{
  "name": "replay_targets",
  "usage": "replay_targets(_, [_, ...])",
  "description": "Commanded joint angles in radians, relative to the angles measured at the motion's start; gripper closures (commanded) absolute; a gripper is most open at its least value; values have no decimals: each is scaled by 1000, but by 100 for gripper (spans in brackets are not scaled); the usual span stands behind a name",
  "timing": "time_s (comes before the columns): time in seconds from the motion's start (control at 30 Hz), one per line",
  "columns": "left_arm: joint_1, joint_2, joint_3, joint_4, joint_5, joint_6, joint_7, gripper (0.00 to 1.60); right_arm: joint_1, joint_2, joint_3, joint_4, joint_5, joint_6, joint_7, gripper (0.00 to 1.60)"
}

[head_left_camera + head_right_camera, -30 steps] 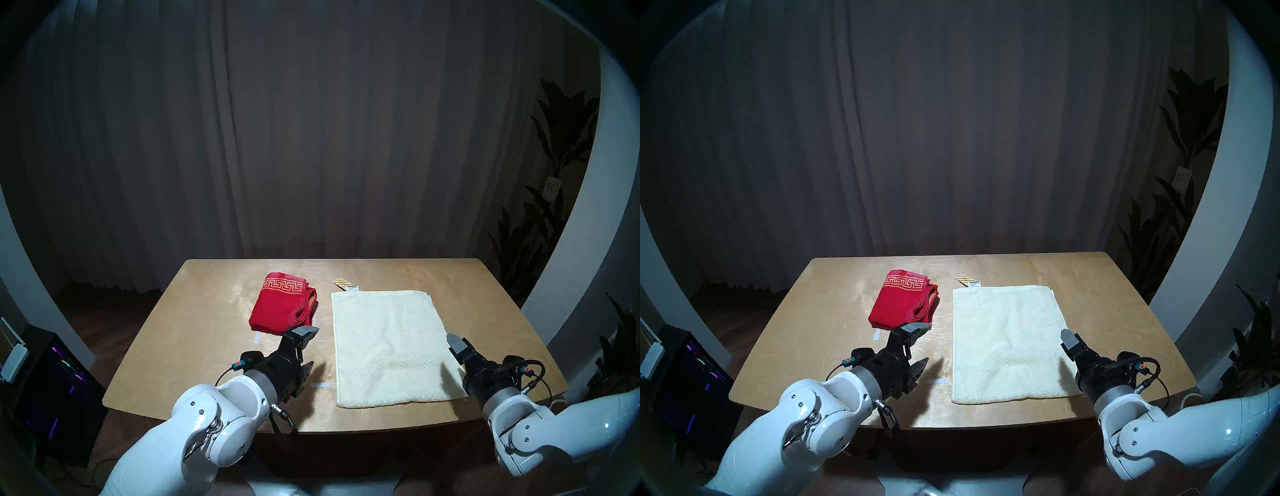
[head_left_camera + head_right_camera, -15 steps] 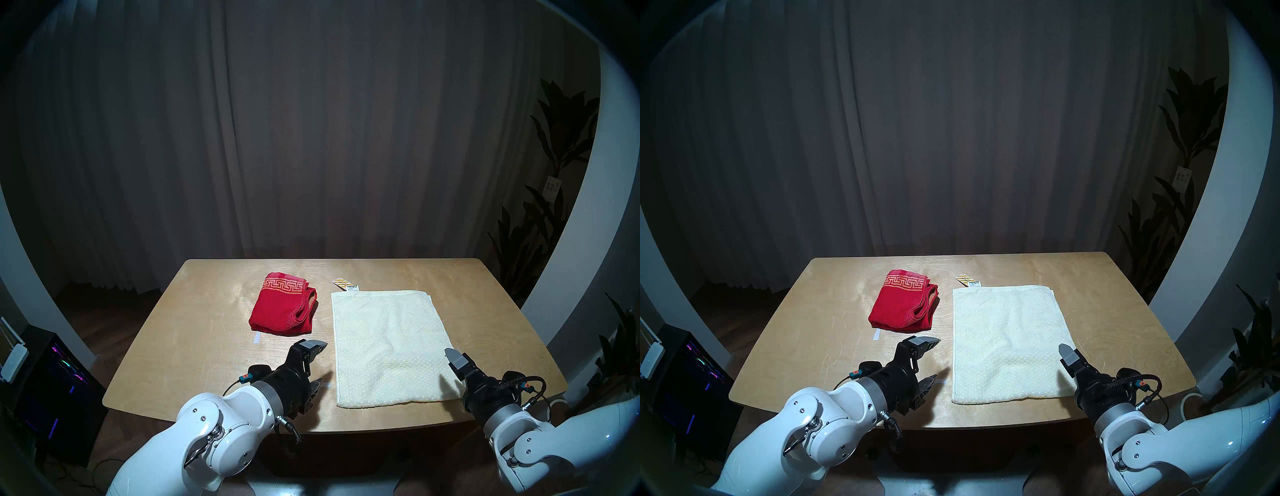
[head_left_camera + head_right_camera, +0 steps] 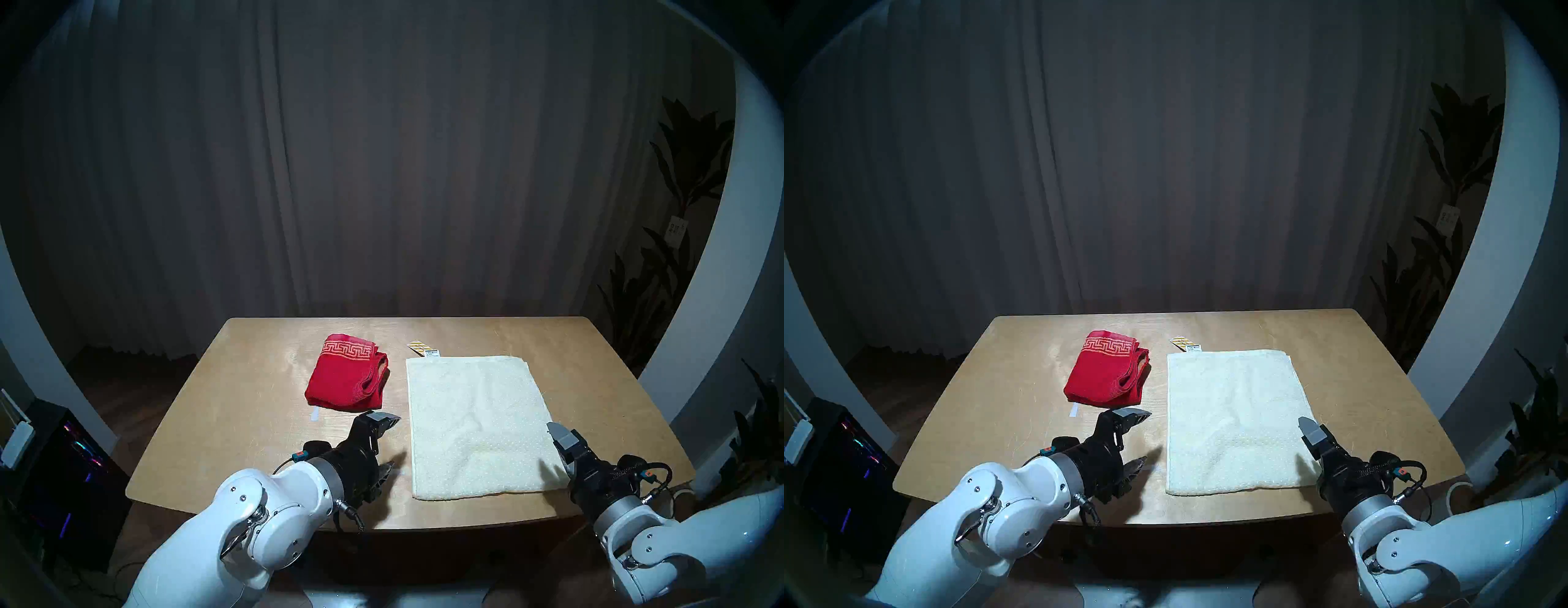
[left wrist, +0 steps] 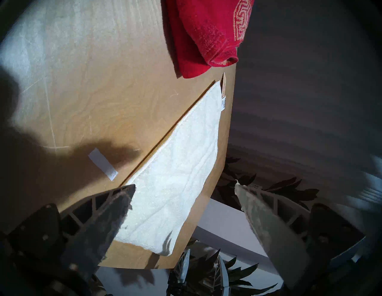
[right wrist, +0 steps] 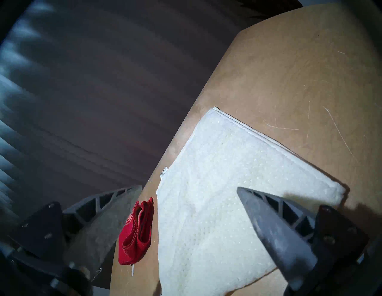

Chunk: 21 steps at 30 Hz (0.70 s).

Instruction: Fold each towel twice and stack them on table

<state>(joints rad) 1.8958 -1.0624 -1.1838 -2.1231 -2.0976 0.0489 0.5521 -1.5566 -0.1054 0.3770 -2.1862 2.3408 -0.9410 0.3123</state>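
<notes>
The right wrist view shows the red towel's [image 5: 135, 233] looped folded layers end-on; the head view shows its Greek-key border. Left gripper [image 3: 392, 441] spread, empty, over bare table [image 3: 237, 424]; the red towel lies just beyond it. Right gripper [image 5: 189, 189] spread, empty, above the cream towel's [image 3: 475, 424] near right corner; the dotted towel lies flat

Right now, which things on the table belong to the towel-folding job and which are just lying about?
Job: folded bright red terry towel; flat cream-white dotted towel; light plywood table.
Lying about: small striped paper tag; white tape marks.
</notes>
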Motion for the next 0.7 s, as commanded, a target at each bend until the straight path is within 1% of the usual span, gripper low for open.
replay_targets(0.0, [-37,-8,20,21,-16,34,12,0,-29,3,2,6,53,23,81,0])
replay_targets(0.27, [-67,-3,55,53,-24,85,39,0,-60,4,-7,38,110,70,167,0])
replay_targets(0.5, [-79,-6,78,66,-35,112,65,0,-87,4,-13,77,157,105,254,0])
replay_targets(0.57, [-79,-7,79,67,-37,114,67,0,-91,4,-13,81,162,109,264,0])
replay_targets(0.6, [-82,-6,83,67,-41,122,72,0,-98,4,-14,92,179,123,294,0])
replay_targets(0.67, [-86,-3,87,65,-44,132,76,0,-105,4,-15,103,189,134,320,0])
